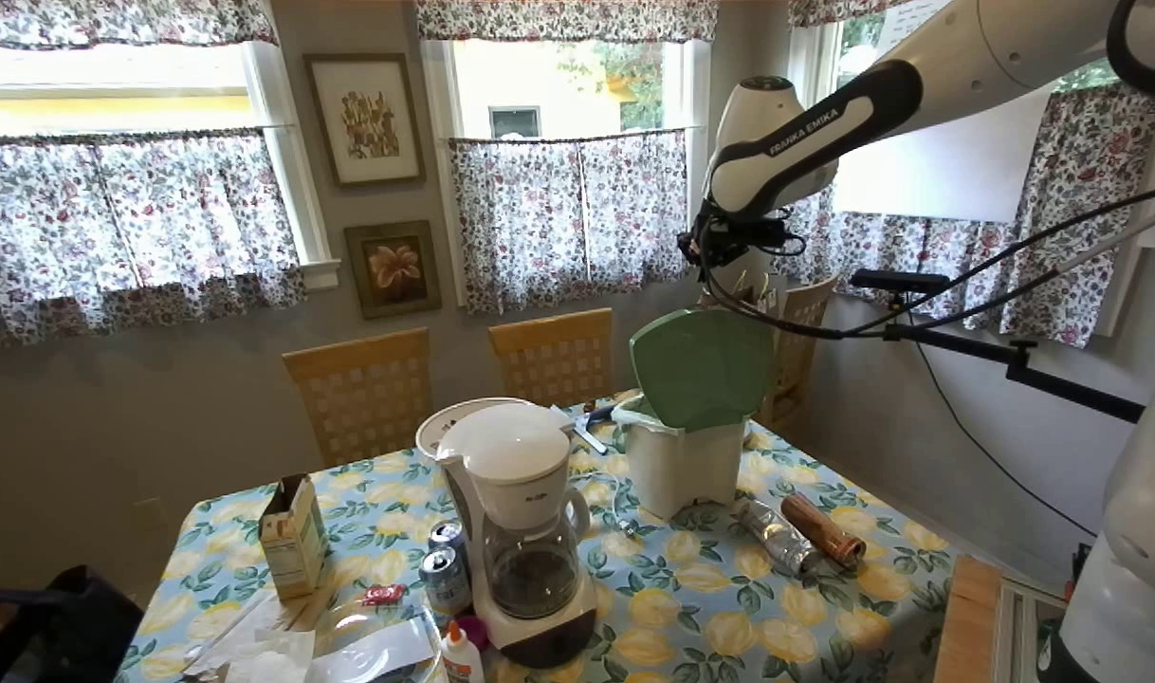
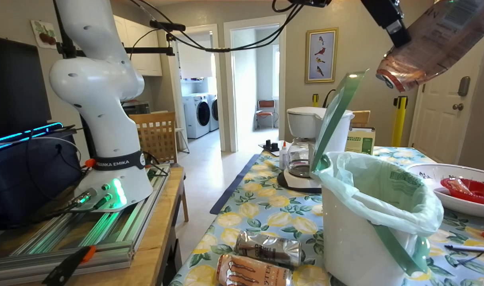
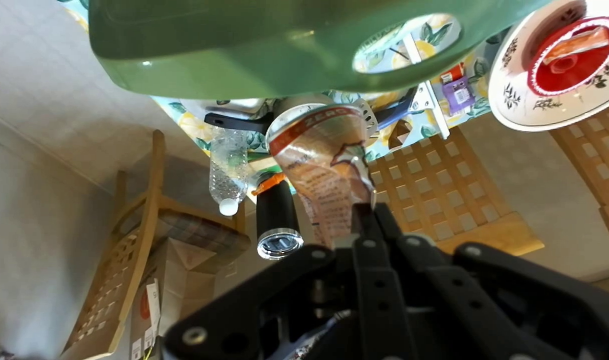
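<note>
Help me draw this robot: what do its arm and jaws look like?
The arm is white and rounded, with a black strip lettered FRANKA EMIKA, dark cables and green lights on its base. The jaws are black, with jointed bars and screws.

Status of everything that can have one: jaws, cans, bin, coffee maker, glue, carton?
Jaws: shut on the pink can
Pink can: held aloft, tilted, crumpled
Bin lid: open, raised
Bin bag: lining the bin, mouth open
Silver can: lying on its side
Orange can: lying on its side
Soda cans: both upright
Coffee maker: lid shut
Glue bottle: upright
Carton: upright, top open
</note>
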Robot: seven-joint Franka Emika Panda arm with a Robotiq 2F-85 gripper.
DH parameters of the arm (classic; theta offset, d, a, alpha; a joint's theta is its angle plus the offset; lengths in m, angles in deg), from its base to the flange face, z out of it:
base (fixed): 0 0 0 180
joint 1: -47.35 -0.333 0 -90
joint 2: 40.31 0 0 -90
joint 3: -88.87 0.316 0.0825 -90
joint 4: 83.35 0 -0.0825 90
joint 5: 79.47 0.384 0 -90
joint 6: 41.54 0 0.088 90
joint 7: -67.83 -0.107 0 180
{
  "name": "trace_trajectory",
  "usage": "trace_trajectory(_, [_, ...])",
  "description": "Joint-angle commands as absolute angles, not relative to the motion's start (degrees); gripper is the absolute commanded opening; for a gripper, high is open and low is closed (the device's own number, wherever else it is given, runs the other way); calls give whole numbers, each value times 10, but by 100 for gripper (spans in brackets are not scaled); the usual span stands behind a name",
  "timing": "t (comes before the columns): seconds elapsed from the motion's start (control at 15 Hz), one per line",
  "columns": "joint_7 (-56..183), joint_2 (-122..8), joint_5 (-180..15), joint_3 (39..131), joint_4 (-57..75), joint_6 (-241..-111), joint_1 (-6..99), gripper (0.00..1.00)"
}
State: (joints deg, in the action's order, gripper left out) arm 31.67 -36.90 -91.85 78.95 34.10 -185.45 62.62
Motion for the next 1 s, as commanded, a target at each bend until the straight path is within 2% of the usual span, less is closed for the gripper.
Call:
trace_trajectory(0.0, [308,-386,-911,787,326,-1858,618,1])
trace_trajectory(0.2, [305,-389,-913,787,325,-1855,615,1])
trace_trajectory(0.27, [304,-390,-914,786,325,-1854,614,25])
trace_trajectory(0.4, [303,-392,-915,787,323,-1853,612,34])
trace_trajectory(0.93, [296,-386,-917,790,322,-1844,604,91])
